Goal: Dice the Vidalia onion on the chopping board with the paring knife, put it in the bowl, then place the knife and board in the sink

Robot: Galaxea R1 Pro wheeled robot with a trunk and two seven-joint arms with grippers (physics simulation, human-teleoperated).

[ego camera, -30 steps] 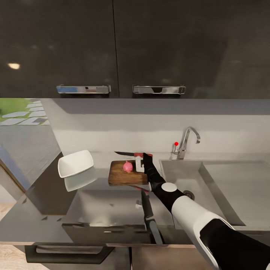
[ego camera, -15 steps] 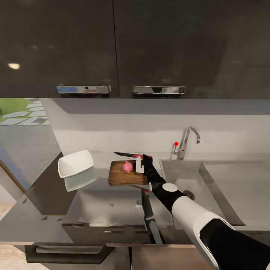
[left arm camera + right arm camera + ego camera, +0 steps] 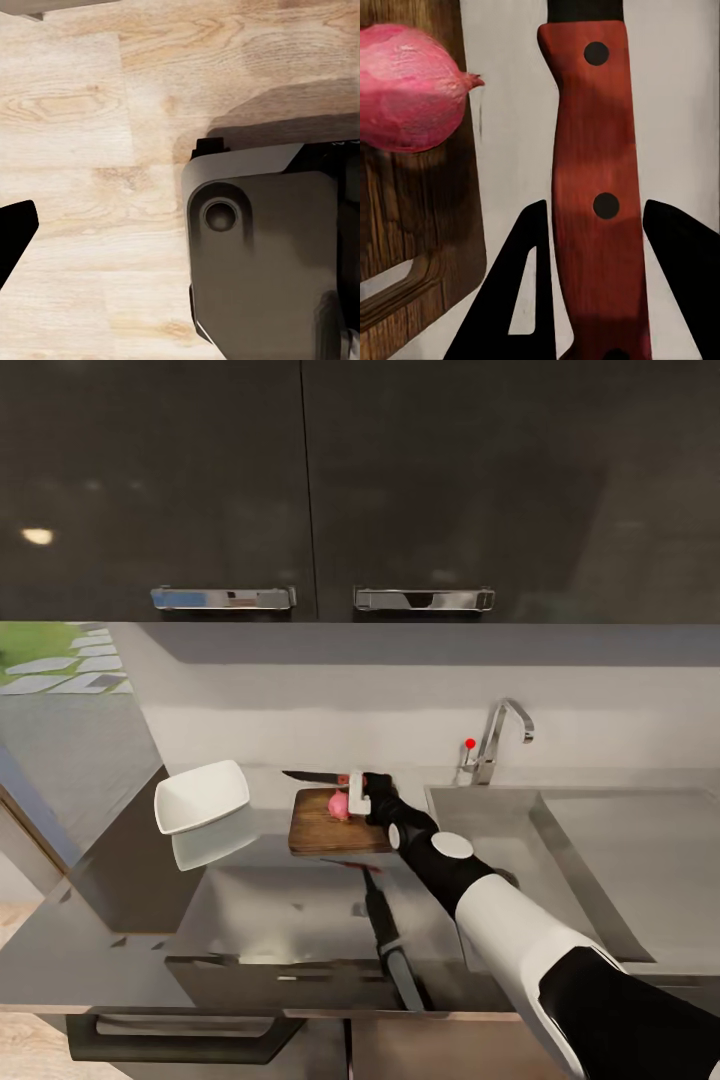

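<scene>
the right gripper (image 3: 596, 300) clasps the knife (image 3: 598, 202) by its red handle, above the board's (image 3: 320, 830) far edge. the onion (image 3: 340, 806) sits on the board. lower the blade squarely onto the onion, keeping it level. left jaws: cannot tell.

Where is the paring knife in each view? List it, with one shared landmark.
Head view: paring knife behind the chopping board, held at the handle.
Right wrist view: red handle between the dark fingers.
Left wrist view: floor and robot body.
Shared landmark: the pink onion.
</scene>
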